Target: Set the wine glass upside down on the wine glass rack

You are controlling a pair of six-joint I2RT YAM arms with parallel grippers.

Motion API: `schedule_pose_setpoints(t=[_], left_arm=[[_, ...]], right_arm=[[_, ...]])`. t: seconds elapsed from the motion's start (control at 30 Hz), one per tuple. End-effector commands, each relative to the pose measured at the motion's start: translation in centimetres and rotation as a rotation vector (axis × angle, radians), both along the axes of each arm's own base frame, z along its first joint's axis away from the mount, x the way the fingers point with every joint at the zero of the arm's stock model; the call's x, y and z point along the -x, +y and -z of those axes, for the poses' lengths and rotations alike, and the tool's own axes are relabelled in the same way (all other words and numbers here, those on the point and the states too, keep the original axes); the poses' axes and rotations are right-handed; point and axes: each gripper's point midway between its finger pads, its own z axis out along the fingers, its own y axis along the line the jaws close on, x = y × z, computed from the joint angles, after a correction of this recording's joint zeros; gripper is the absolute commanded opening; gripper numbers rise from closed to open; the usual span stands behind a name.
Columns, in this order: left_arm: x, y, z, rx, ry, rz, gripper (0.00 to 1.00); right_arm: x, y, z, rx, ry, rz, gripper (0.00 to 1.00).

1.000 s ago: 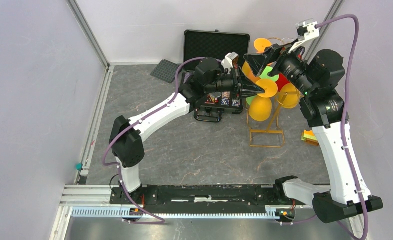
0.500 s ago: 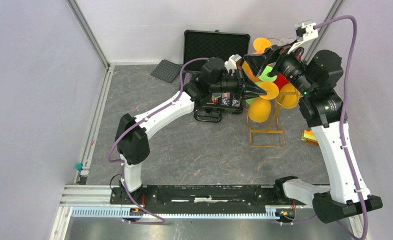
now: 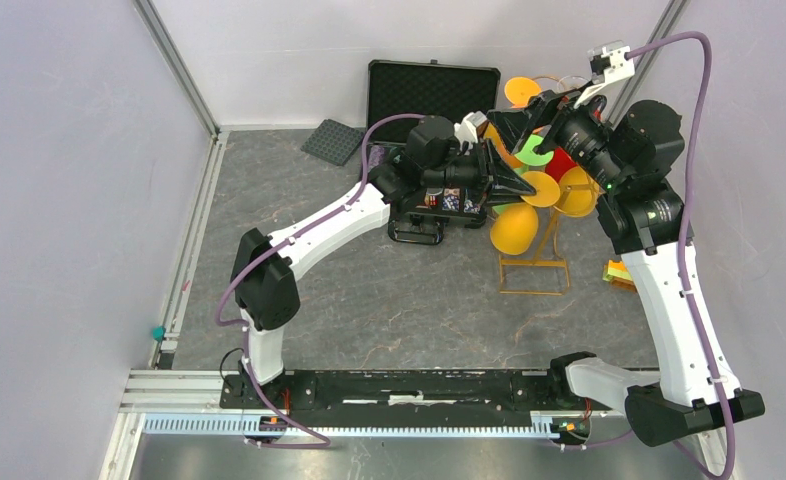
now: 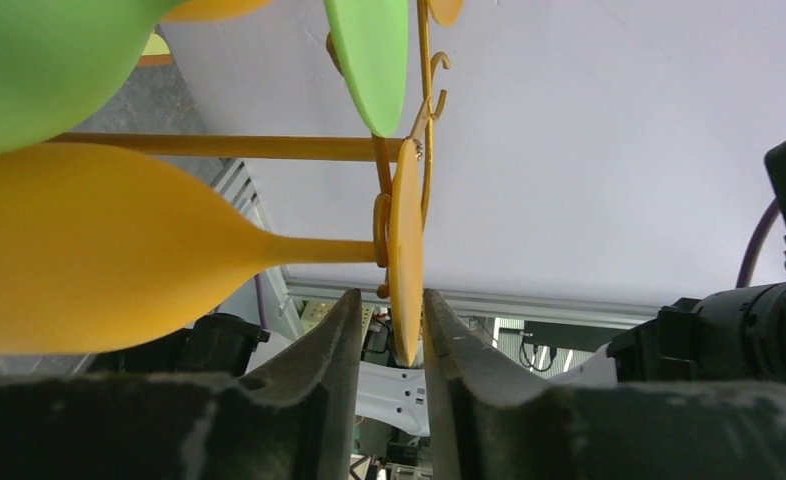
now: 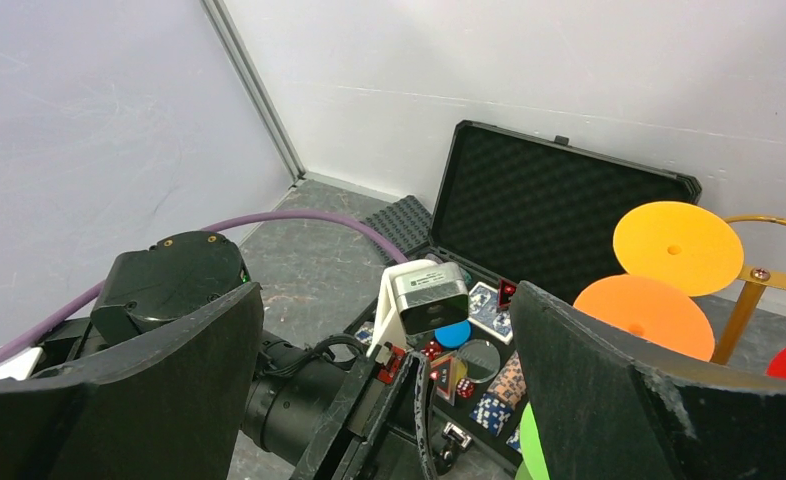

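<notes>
The yellow plastic wine glass (image 4: pixel 99 250) hangs bowl-down on the thin gold wire wine glass rack (image 4: pixel 249 147), its stem in a curled rail end. Its foot disc sits edge-on between the left gripper (image 4: pixel 389 305) jaws, which are slightly parted with a gap showing; the stem runs crosswise to them. The right gripper (image 5: pixel 389 330), farther off, is spread wide and empty

Lab cell, white panels (image 3: pixel 59 170), aluminium framing (image 3: pixel 176 65)

wine glass (image 4: pixel 99 250) foot between the left gripper (image 4: pixel 389 310) fingers, bowl hanging below it on the wine glass rack (image 4: pixel 269 147), other glasses (image 4: pixel 369 50) just beyond the fingertips, right gripper (image 5: pixel 384 300) above the left, case (image 5: pixel 559 200) beneath and behind them
</notes>
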Motion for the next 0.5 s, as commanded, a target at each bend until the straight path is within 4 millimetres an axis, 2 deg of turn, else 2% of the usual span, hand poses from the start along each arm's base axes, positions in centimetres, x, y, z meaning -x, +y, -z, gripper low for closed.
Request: schedule_pose_setpoints(t=[0.0, 0.2, 0.47], left_arm=[[0.8, 0.4, -2.5, 0.02, -0.104, 0.004, 0.37], [1.7, 1.1, -2.7, 0.009, -0.15, 0.022, 0.51], [2.4, 3.3, -5.6, 0.136, -0.33, -0.034, 0.76]], right_arm=[[0.2, -0.2, -1.2, -0.006, -0.052, 0.005, 0.97], [0.2, -0.2, -1.2, -0.007, -0.051, 0.004, 0.97], [0.2, -0.2, -0.9, -0.006, -0.045, 0.004, 0.97]])
